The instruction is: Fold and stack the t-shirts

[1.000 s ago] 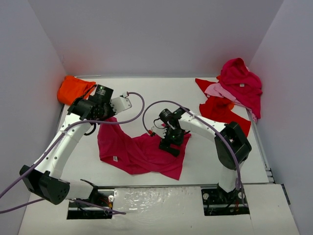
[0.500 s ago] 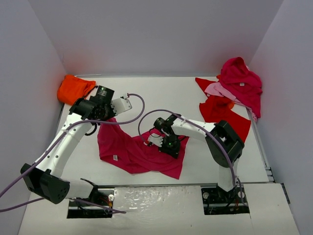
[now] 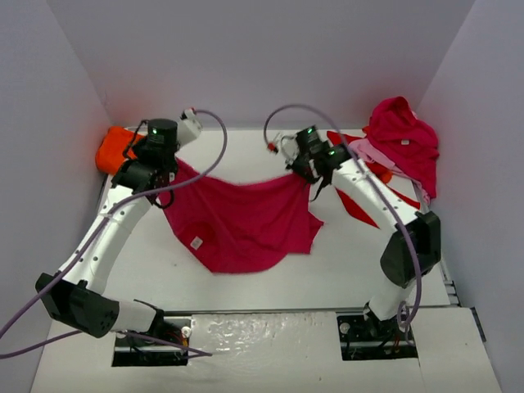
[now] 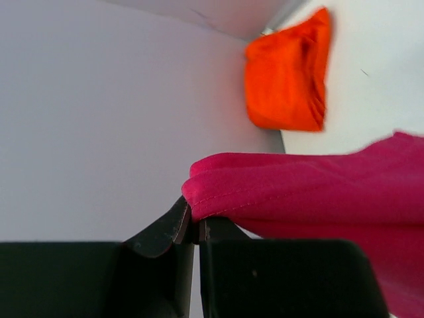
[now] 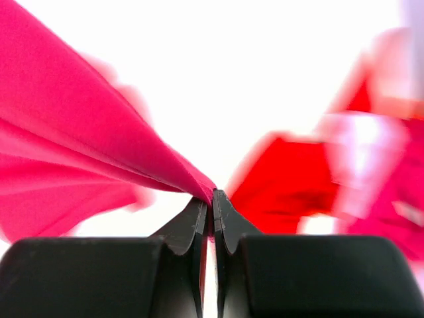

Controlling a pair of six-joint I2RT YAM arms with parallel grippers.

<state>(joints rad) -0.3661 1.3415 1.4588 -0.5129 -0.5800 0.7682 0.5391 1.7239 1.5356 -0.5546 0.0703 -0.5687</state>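
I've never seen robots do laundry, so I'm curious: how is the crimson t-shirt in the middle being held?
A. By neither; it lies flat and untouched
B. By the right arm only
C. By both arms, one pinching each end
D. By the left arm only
C: the left gripper and the right gripper are each shut on an edge of the crimson t-shirt, which hangs spread between them.

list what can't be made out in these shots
- Top view: orange shirt, partly hidden behind the left arm.
- Top view: pile of shirts, overlapping, count unclear.
- Top view: tag on the held crimson shirt, too small to read.
- Right wrist view: the pile, motion-blurred.
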